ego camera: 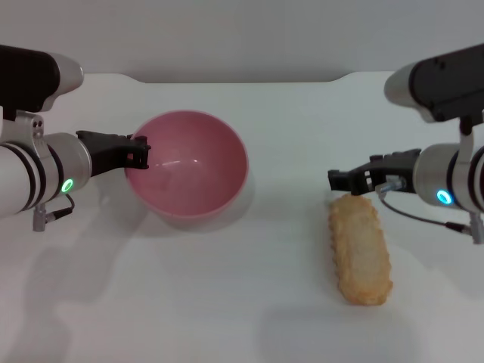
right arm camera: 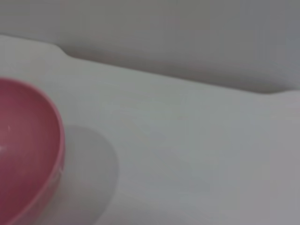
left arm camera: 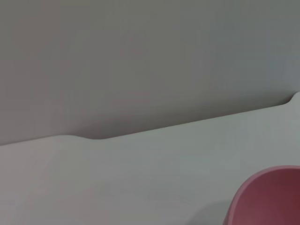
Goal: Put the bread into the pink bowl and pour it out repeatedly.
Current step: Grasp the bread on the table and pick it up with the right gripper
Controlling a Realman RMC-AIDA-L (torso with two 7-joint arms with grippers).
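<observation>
The pink bowl stands upright and empty at the centre left of the white table. It also shows in the left wrist view and the right wrist view. My left gripper is at the bowl's left rim, shut on it. The bread lies flat on the table at the right, pale tan face up, its long axis running near to far. My right gripper is open and hovers at the bread's far end, holding nothing.
The white table has a shallow cut-out in its back edge, with a grey wall behind it. Nothing else stands on the table.
</observation>
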